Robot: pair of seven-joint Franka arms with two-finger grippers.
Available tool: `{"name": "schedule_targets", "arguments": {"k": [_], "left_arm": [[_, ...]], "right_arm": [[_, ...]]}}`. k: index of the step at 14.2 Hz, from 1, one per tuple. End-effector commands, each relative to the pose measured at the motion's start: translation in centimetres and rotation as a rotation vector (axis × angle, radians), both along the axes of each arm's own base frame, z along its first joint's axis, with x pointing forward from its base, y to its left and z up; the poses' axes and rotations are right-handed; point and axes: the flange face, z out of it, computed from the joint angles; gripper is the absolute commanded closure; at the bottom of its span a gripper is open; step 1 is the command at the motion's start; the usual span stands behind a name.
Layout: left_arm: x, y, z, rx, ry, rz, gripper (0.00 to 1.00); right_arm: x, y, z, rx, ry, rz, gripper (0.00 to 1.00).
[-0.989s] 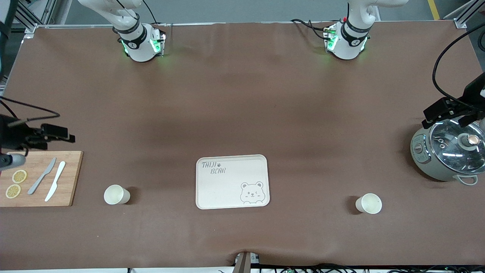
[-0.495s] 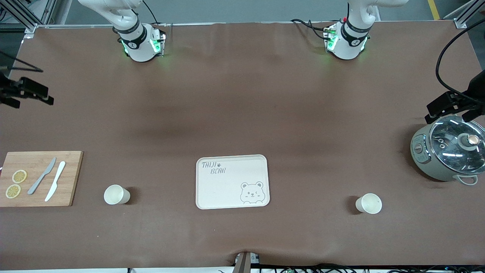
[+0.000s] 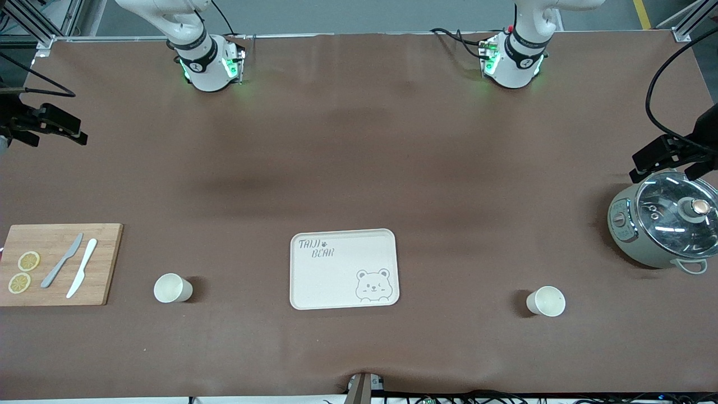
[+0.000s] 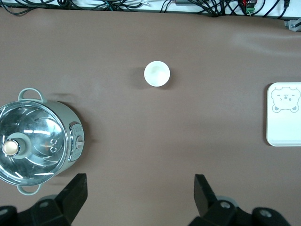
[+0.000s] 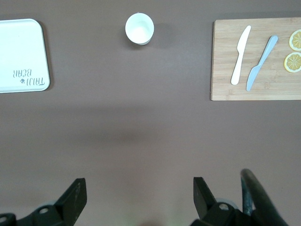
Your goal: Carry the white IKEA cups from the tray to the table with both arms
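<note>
Front view: tray bare, nothing on it, lying on the bench at its camera-side middle.
Cup toward right arm's end: white cup upright on the bench, between the tray and the cutting board, apart from both.
Cup toward left arm's end: second white cup upright on the bench, well apart from the tray, nearer the camera than the cooking pot.
Left gripper: up in the air over bare bench beside the pot; jaws spread wide, holding nothing.
Right gripper: high over bare bench at its own end; jaws likewise spread wide and empty.
Board contents: two knives and lemon slices, untouched.
Stage, as judged: both cups off the tray and standing; task looks done, only retreat left.
Doing it well: keep jaws parted and clear of each cup; hold height over the pot lid and the board; avoid sweeping low across either cup, since light and easily tipped.
</note>
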Motion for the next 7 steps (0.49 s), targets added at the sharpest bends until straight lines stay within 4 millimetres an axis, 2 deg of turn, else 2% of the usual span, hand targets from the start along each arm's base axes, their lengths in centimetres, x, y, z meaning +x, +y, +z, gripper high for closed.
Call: {"name": "schedule_targets", "arguments": {"k": [1, 7], "left_arm": [[0.0, 0.23, 0.45, -0.009, 0.007, -0.01, 0.0], [0.0, 0.05, 0.45, -0.01, 0.007, -0.011, 0.0]], "right_arm": [[-0.22, 0.04, 0.24, -0.021, -0.014, -0.016, 0.0], [-0.1, 0.3, 0.14, -0.02, -0.017, -0.012, 0.0]]}}
